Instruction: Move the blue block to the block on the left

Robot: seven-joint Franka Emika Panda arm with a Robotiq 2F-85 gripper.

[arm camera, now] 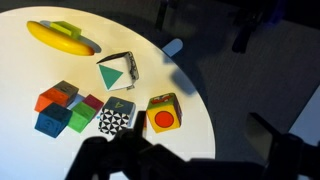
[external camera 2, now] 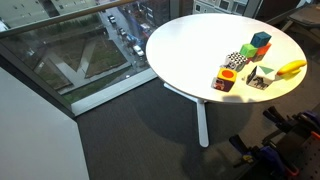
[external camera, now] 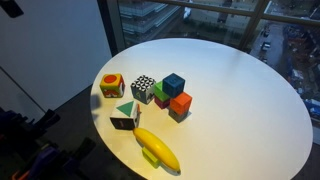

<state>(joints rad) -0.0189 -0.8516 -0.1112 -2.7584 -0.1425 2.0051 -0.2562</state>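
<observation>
The blue block (external camera: 174,83) stands on the round white table (external camera: 240,100) in a cluster with a green block (external camera: 162,93) and an orange block (external camera: 180,104). It also shows in an exterior view (external camera 2: 261,40) and in the wrist view (arm camera: 50,122). A black-and-white checkered block (arm camera: 116,117) and a yellow block with a red circle (arm camera: 163,113) lie beside the cluster. My gripper (arm camera: 190,152) shows only in the wrist view as dark fingers spread apart, high above the table edge near the yellow block. It holds nothing.
A banana (external camera: 157,148) and a block with a green triangle (external camera: 125,115) lie near the table edge. Dark carpet and a window wall (external camera 2: 80,60) surround the table. The table stands on a single white leg (external camera 2: 202,120).
</observation>
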